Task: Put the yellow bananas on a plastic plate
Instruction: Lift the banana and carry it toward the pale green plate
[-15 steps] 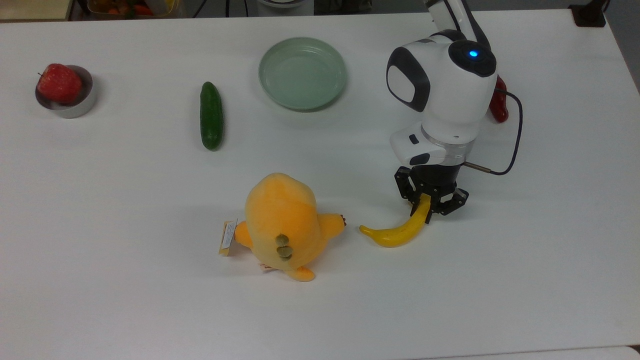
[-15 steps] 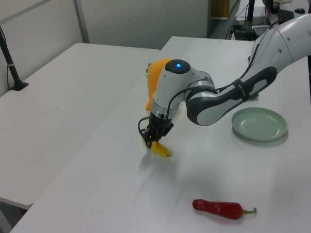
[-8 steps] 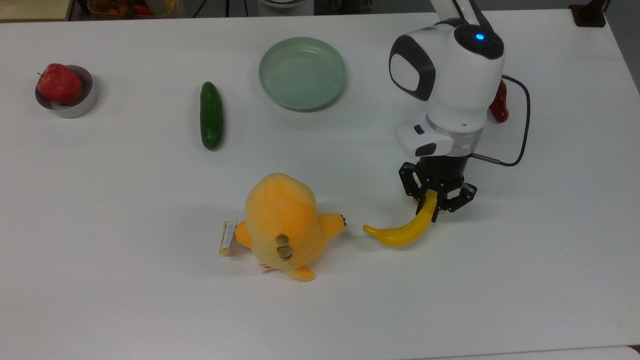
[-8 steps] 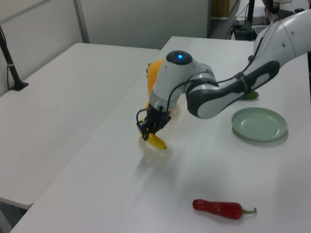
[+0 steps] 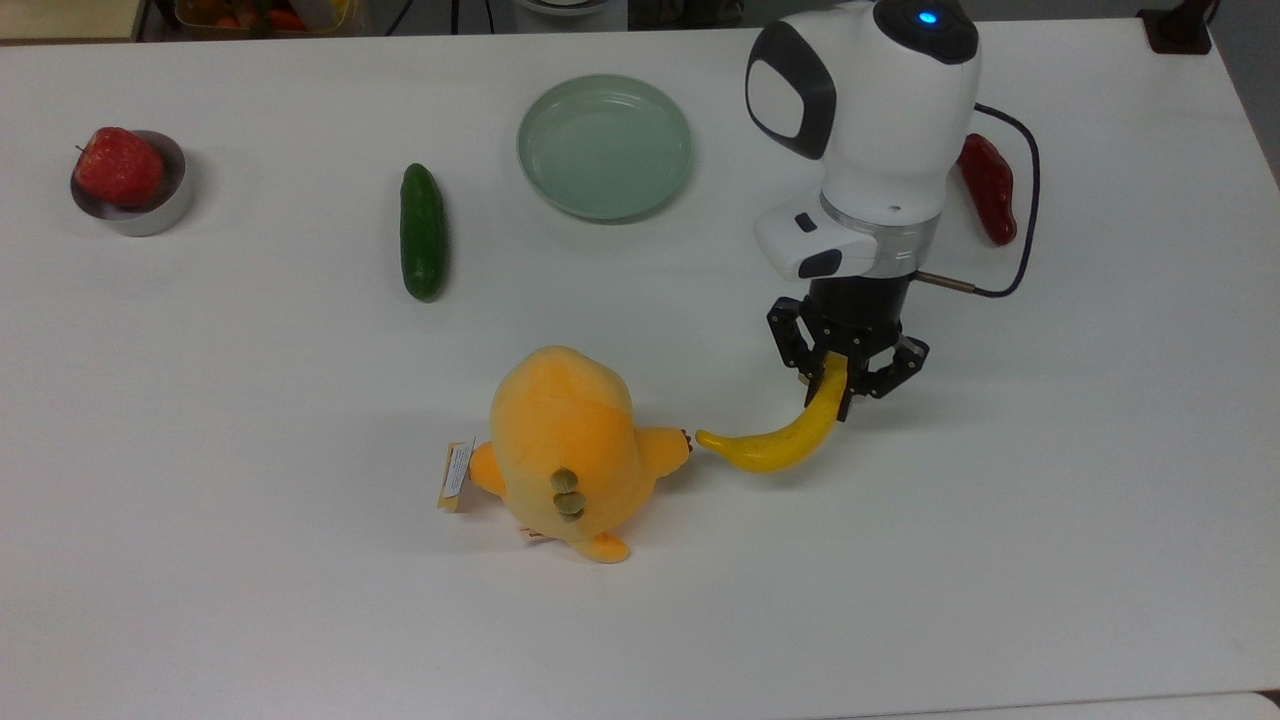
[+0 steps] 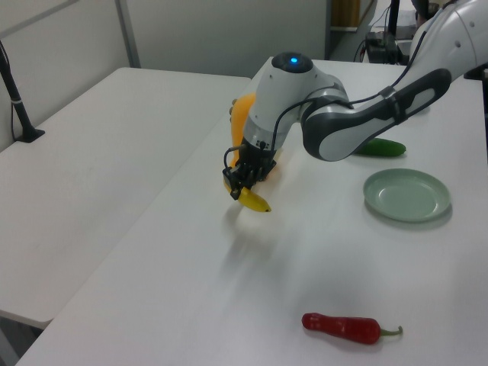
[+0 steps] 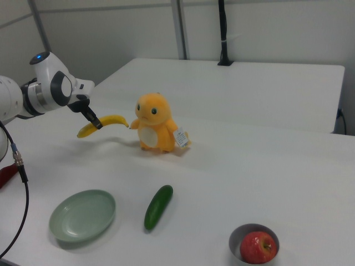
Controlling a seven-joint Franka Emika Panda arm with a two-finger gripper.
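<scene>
We see the gripper (image 5: 838, 385) pinching the banana (image 5: 775, 440) near its middle, lifted clear of the table (image 5: 250, 560), one tip almost touching the plush toy (image 5: 560, 440). It could still swing or slip on the way to the plate (image 5: 604, 146) (well apart, empty), and it might clip the toy.

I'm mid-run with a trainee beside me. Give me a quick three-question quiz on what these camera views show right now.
1. True or false: the banana is lying on the plate.
2. What is the gripper doing? A) open over the cucumber B) shut near the middle of the banana C) shut on the red pepper
3. Fill in: the apple sits in a small metal ____.

Key
1. False. The plate holds nothing; in the right view the banana hangs above the table beside the plush toy.
2. B
3. tin
</scene>
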